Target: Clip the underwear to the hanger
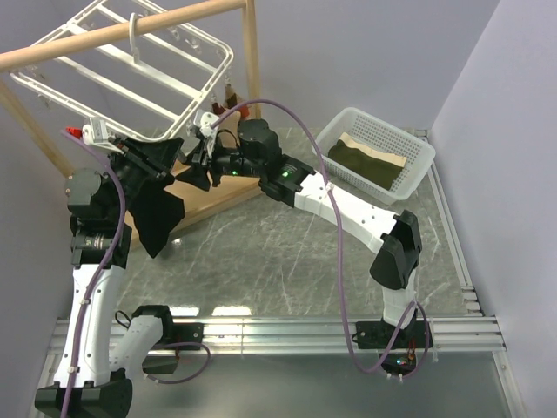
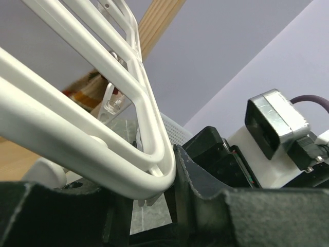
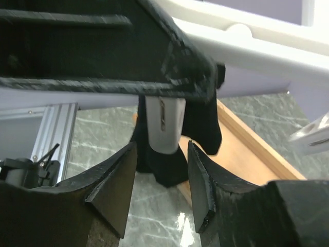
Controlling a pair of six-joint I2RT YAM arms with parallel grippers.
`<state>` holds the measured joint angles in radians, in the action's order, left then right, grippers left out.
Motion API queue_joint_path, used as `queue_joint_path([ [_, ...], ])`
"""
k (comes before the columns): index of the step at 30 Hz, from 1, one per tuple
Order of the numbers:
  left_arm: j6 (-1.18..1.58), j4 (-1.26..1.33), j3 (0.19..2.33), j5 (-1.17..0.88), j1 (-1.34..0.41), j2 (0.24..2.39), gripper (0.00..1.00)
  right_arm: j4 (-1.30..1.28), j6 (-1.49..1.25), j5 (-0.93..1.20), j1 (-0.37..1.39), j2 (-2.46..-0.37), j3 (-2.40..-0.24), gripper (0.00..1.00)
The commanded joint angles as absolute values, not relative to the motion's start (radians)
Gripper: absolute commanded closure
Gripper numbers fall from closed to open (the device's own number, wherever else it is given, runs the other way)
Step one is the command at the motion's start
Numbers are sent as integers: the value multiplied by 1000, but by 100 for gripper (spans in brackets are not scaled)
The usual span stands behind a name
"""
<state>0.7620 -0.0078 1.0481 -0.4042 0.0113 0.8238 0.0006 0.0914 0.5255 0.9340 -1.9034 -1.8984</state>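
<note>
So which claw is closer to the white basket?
The right claw. It sits off to the left of the basket, under the hanger corner. The left claw is even farther left, by the black underwear.

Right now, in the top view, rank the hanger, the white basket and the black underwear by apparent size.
1. hanger: largest, though it hangs nearer the camera.
2. white basket.
3. underwear: draped and bunched, so its place just below the basket is unsure.
</note>
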Motion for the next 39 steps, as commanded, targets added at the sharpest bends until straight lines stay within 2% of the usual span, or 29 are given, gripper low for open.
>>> queue_joint_path([
  [1, 710, 3, 1089, -431, 8, 827, 100, 78, 100, 534, 920, -1841, -1907, 50],
  [10, 687, -8, 1054, -452, 8, 813, 100, 77, 172, 549, 925, -1876, -2002, 53],
  [17, 698, 118, 1002, -492, 8, 802, 100, 52, 323, 529, 948, -1917, -2013, 62],
  [19, 692, 133, 999, -503, 8, 804, 100, 52, 340, 520, 948, -1931, -2025, 72],
  [20, 684, 126, 1002, -503, 8, 805, 100, 69, 347, 514, 948, -1937, -2026, 80],
  [21, 672, 123, 1002, -508, 8, 805, 100, 81, 342, 508, 948, -1937, -2019, 94],
  [22, 666, 126, 997, -508, 9, 801, 100, 95, 341, 503, 950, -1940, -2016, 99],
  [25, 643, 155, 968, -500, 8, 781, 84, 175, 322, 473, 946, -1939, -1974, 100],
  [26, 638, 163, 957, -491, 8, 775, 74, 237, 310, 462, 948, -1934, -1938, 100],
  [29, 614, 173, 931, -474, 8, 761, 64, 358, 299, 448, 946, -1931, -1864, 100],
  [39, 560, 222, 867, -457, 8, 756, 49, 595, 273, 411, 945, -1954, -1749, 100],
])
